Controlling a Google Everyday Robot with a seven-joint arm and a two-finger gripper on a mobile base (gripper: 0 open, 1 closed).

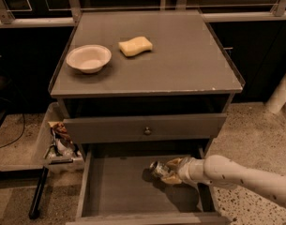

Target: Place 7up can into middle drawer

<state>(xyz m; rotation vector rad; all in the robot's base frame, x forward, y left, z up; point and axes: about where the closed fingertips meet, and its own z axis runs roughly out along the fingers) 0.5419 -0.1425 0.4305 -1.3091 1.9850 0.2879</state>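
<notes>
Wide grey wooden middle drawer [119, 191] pulled open, small silvery 7up can [158, 168] poised over its right side.
The shallow cream bowl [88, 58] and yellow sponge [135, 46] sit on the grey cabinet top [180, 64], clear of the work. Lower right, the tan two-finger gripper [170, 171] reaches in sideways, clamped on the can, likely to release it inside.

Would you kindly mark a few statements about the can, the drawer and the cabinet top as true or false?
1. The gripper holds the 7up can over the open middle drawer. True.
2. The yellow sponge lies inside that drawer. False: it lies on the cabinet top.
3. The white bowl sits on the cabinet top beside the sponge. True.
4. The can rests in the bowl. False: the gripper's fingers are shut on it, low over the drawer floor.
</notes>
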